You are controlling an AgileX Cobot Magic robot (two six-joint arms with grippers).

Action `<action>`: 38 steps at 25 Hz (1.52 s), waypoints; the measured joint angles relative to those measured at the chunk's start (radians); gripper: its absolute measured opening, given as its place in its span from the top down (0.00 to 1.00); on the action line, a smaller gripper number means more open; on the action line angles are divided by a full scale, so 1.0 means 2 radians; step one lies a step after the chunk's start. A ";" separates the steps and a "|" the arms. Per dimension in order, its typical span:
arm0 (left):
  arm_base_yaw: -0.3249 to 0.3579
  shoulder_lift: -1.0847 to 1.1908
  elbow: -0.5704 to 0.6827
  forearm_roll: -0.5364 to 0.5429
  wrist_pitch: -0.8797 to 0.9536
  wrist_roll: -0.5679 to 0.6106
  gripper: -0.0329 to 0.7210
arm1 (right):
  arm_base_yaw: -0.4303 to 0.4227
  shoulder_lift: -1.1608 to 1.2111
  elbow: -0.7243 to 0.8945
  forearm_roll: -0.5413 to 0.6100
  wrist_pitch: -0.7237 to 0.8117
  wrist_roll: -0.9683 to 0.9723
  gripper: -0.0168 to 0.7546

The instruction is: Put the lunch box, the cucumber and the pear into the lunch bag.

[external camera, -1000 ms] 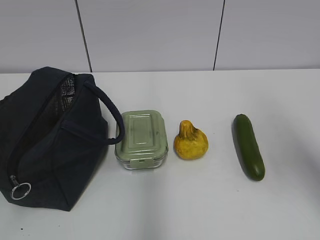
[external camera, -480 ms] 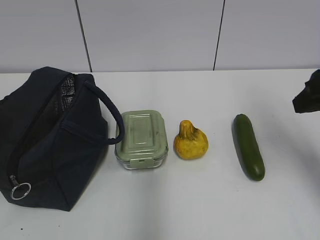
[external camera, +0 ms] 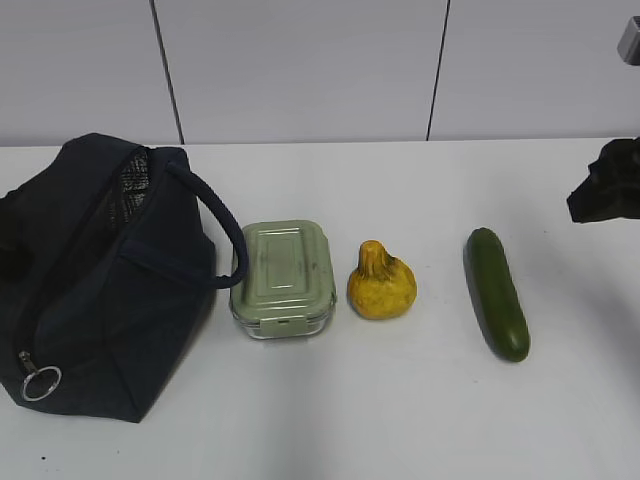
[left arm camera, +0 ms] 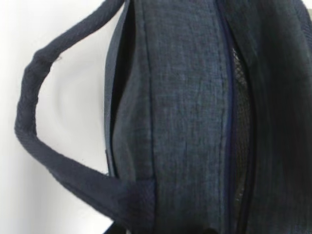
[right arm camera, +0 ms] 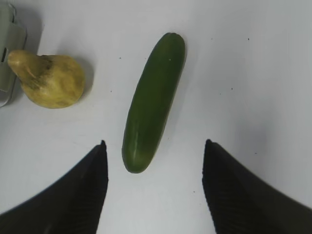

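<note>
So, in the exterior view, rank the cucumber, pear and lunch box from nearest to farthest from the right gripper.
From the right gripper, at the right edge:
1. Cucumber, right side of the table.
2. Pear, middle.
3. Lunch box, left of the pear, beside the bag.

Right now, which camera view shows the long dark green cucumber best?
The right wrist view: the long dark green cucumber lies whole and large on the white table, ahead of the open right gripper. The exterior view shows it whole but smaller. The left wrist view shows only navy bag fabric.

Bare table point(external camera: 560, 400) around cucumber point(external camera: 498, 292); pear point(external camera: 381, 282) well apart.
</note>
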 joint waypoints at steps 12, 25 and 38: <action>0.000 0.023 0.000 0.000 -0.015 0.000 0.98 | 0.001 0.081 -0.058 0.021 0.043 -0.017 0.36; 0.000 0.023 0.000 0.003 -0.022 0.000 0.98 | 0.078 0.271 -0.235 -0.119 0.128 0.174 0.36; 0.000 0.023 0.000 0.007 -0.020 0.000 0.98 | 0.077 0.383 -0.256 -0.117 0.133 0.184 0.27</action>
